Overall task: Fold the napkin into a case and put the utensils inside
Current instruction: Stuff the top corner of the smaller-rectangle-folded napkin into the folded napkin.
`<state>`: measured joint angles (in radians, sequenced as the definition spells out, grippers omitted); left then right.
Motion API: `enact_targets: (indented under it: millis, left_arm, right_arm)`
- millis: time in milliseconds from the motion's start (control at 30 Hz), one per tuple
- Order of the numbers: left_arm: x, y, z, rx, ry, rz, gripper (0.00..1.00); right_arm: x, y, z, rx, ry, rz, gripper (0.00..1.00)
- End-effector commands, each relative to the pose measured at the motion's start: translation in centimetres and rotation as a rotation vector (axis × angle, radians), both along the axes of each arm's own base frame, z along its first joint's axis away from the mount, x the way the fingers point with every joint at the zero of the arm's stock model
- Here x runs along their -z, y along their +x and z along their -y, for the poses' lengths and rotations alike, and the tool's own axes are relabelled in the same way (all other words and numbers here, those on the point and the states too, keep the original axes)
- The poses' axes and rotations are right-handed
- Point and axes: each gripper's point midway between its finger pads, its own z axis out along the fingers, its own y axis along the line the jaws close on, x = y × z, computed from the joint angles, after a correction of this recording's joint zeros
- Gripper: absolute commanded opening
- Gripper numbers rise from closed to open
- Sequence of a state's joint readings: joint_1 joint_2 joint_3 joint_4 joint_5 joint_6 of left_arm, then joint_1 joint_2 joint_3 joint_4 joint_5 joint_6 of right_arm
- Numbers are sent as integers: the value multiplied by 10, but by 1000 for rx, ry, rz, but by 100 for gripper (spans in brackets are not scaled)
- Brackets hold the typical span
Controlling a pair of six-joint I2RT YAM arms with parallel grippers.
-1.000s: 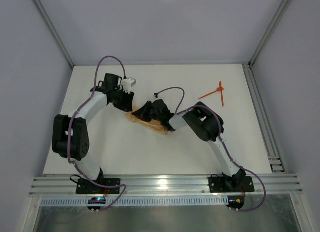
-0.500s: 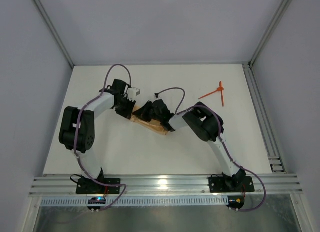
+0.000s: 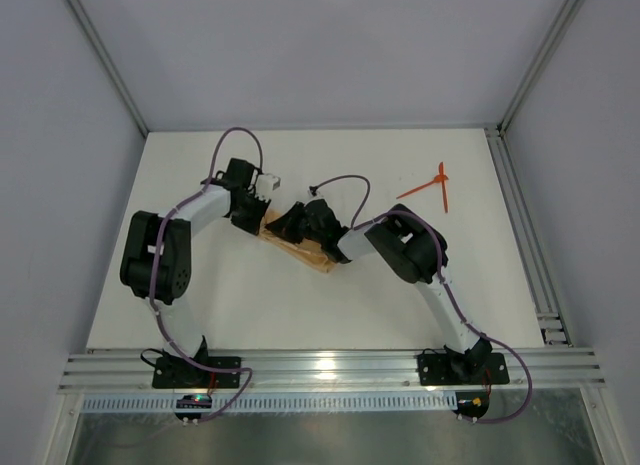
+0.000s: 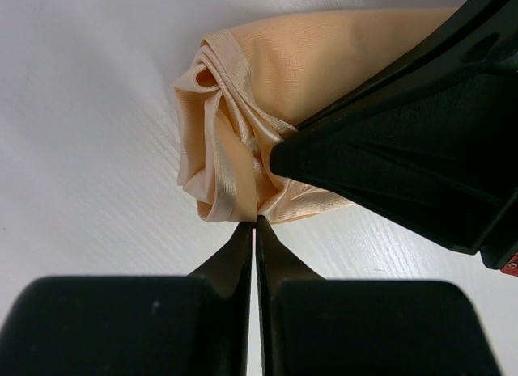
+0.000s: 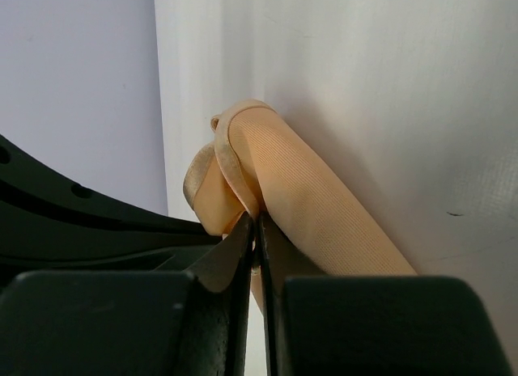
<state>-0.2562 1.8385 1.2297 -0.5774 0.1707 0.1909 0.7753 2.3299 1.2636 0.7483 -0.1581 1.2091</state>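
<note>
The napkin (image 3: 305, 253), bunched into a roll slanting far-left to near-right on the counter (image 3: 230, 305), lies with the right end effector (image 5: 254, 222) clamped on its fold and the left end effector (image 4: 255, 226) closed at its far-left end, perhaps nipping the hem

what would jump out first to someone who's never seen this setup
The peach napkin, rolled and bunched at mid-table, draws the eye, with both black arms converging on it. The right claw is shut on its fold, and the left claw is closed right at its rumpled end. At the far right of the white table lie the two orange-red utensils, crossed and apart from the arms.
</note>
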Motion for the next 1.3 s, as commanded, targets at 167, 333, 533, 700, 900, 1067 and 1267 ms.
enact_targets:
  millis: [167, 333, 533, 700, 900, 1067, 1267]
  left_arm:
    - [-27, 20, -3, 14, -1, 129, 26]
    - [-21, 27, 4, 8, -20, 118, 38]
    - [-18, 38, 2, -17, -1, 140, 20]
    - [-32, 40, 8, -20, -44, 172, 26]
    - [-12, 37, 5, -13, -18, 122, 0]
    - [-21, 42, 16, 13, -71, 156, 0]
    - [-32, 42, 15, 21, -71, 172, 0]
  right_arm:
    - [-9, -6, 1, 1, 5, 21, 9]
    - [-15, -2, -6, -8, 27, 31, 9]
    - [-21, -2, -8, -24, 14, 52, 9]
    - [-17, -6, -9, -23, 24, 33, 9]
    - [-32, -2, -23, -41, 54, 54, 8]
    - [-32, -1, -34, -53, 65, 39, 9]
    - [-1, 2, -36, -23, 70, -53, 8]
